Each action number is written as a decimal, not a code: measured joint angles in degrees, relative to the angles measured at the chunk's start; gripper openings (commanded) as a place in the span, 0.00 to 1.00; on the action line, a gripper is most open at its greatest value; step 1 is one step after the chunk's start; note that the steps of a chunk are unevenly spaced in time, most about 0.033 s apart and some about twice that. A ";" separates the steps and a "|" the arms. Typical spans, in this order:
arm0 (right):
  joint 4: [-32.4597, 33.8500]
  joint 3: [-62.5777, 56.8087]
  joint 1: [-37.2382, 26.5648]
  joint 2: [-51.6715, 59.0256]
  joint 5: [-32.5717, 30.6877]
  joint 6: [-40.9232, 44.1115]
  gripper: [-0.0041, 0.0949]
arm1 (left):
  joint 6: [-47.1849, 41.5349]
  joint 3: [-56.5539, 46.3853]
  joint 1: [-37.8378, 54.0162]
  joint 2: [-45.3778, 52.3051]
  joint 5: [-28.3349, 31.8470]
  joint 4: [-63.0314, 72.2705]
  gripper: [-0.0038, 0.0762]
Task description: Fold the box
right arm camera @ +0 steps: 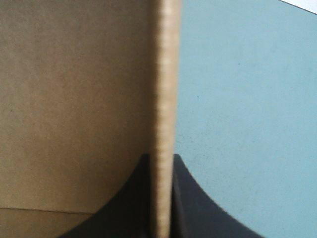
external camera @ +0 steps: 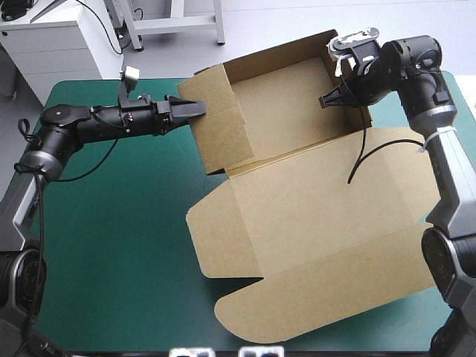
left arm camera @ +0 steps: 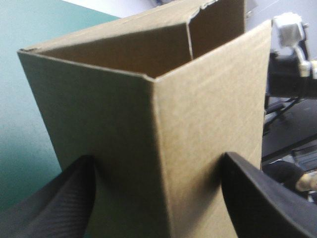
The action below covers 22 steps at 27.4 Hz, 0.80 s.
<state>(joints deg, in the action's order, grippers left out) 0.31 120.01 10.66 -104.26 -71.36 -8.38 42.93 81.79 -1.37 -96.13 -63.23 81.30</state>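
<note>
The brown box (external camera: 297,201) lies across the middle and right of the teal-green table (external camera: 111,223). Its tray walls are raised at the far side and its lid lies flat toward the near edge. My left gripper (external camera: 192,110) is open at the tray's left wall. In the left wrist view its fingers (left arm camera: 59,198) straddle an upright corner of the box (left arm camera: 198,124). My right gripper (external camera: 327,100) is at the tray's far right wall. In the right wrist view it (right arm camera: 161,158) is shut on the thin board edge of the box (right arm camera: 74,99).
The flat lid and its flaps (external camera: 312,297) reach close to the table's near and right edges. Bare teal-green cover lies at the near left. A white cabinet (external camera: 52,44) stands beyond the far left corner.
</note>
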 measured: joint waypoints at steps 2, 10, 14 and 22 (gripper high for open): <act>0.84 0.00 0.27 -0.16 0.00 0.35 0.03 | -3.83 2.47 -1.86 0.00 2.72 -5.18 0.64; 5.89 0.00 4.96 -0.25 0.80 3.56 0.03 | -21.97 9.45 -9.15 0.18 10.97 -27.98 0.64; 7.00 -0.18 6.35 -0.37 0.80 4.20 0.03 | -30.12 10.13 -10.75 0.74 11.19 -36.91 0.64; 7.20 -0.36 8.18 -1.23 1.01 5.46 0.03 | -46.13 10.77 -13.87 1.05 11.24 -54.64 0.53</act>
<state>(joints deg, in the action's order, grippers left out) 7.52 119.64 18.85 -105.50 -70.35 -2.91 -3.20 92.55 -15.24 -95.08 -51.99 26.65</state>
